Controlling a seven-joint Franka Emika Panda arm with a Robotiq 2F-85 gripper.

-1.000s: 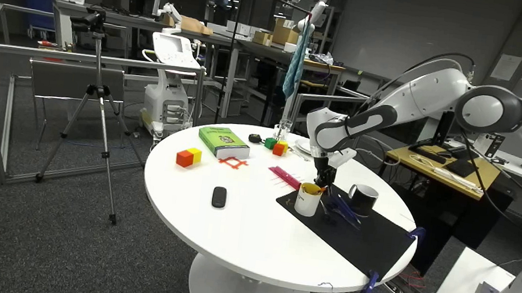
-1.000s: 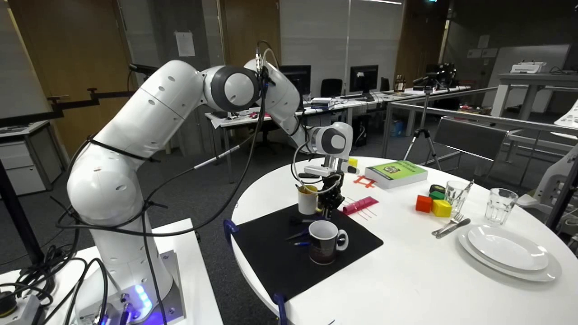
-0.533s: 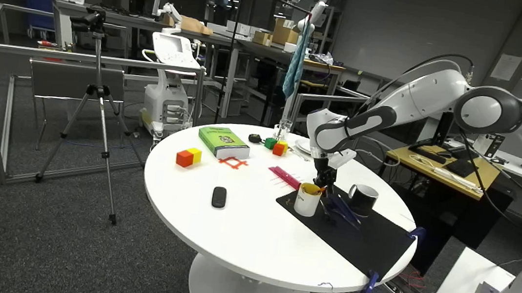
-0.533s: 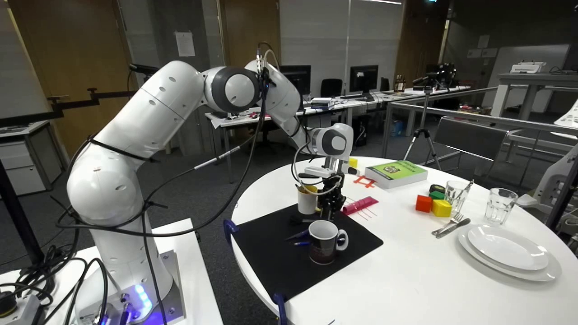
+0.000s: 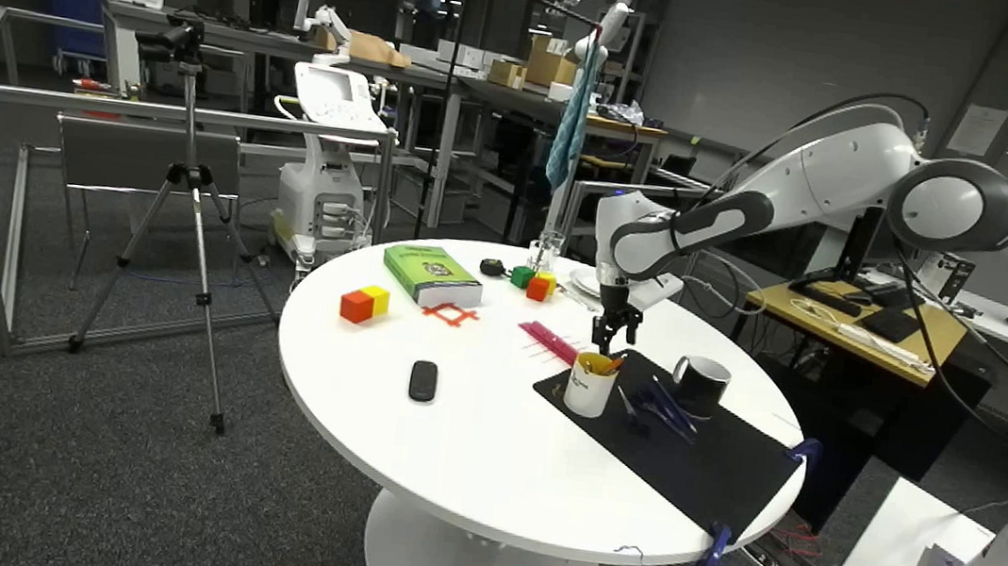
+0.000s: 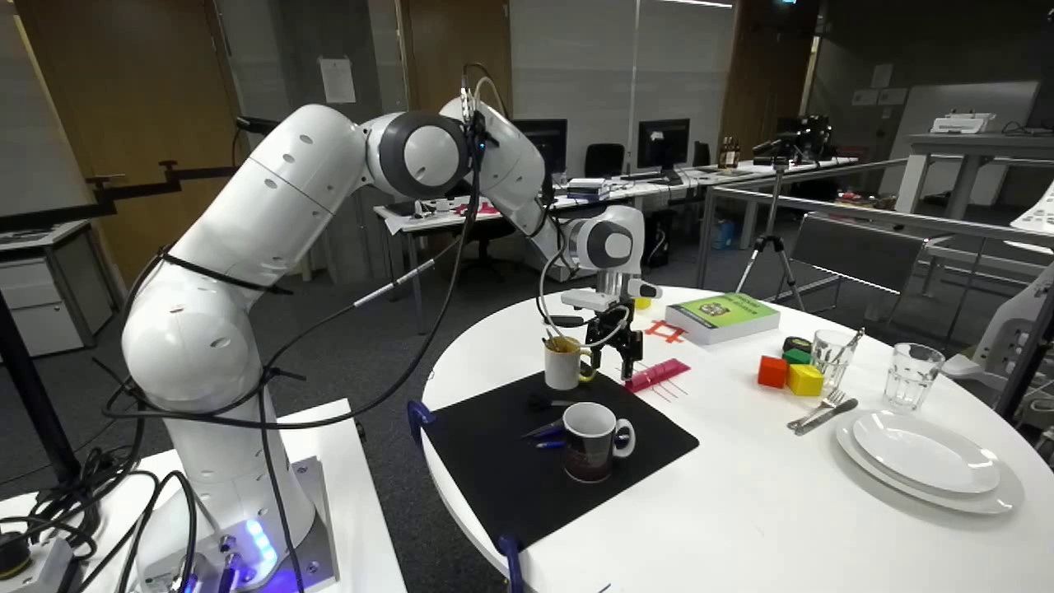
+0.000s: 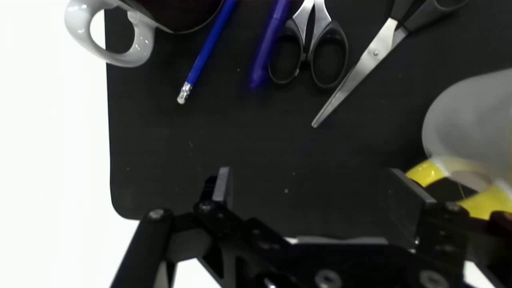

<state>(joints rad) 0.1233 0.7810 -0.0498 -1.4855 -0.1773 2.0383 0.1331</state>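
Currently hovers above the black mat (image 7: 256, 148), near one of its edges, with the gripper (image 7: 316, 182) spread wide and only air between the pads (image 7: 222, 185). Holds nothing, then, and is nearest to a white mug (image 7: 472, 116), cut off at two o'clock by the side of the wrist view, with its yellow handle (image 7: 426, 173) reaching in at three. Cannot tell from that angle about contact between fingertip and handle. Shows that same mug upright near the edge of the mat in both exterior views, with writing tools (image 5: 614, 366) sticking up out of it.

In the wrist view, shows black-handled scissors (image 7: 312, 58) at twelve; toward one, another pair of scissors (image 7: 372, 58) with blades pointing to seven; just before twelve, a blurred blue-violet pen (image 7: 269, 42); at eleven, a blue pencil (image 7: 205, 54) with its eraser end pointing to seven; and between ten and eleven, a dark mug (image 7: 180, 12), partly out of view, with a white handle (image 7: 120, 60).

Reckoned from the gripper in an exterior view, has a pink strip (image 6: 656, 375) near at three; at two, a red square outline (image 6: 665, 331) and, beyond it, a green book (image 6: 725, 315); at three again but well apart, a red cube (image 6: 772, 371) and a yellow cube (image 6: 805, 380); farther off, between three and four, a stack of white plates (image 6: 930, 453) on the round white table (image 6: 741, 494).
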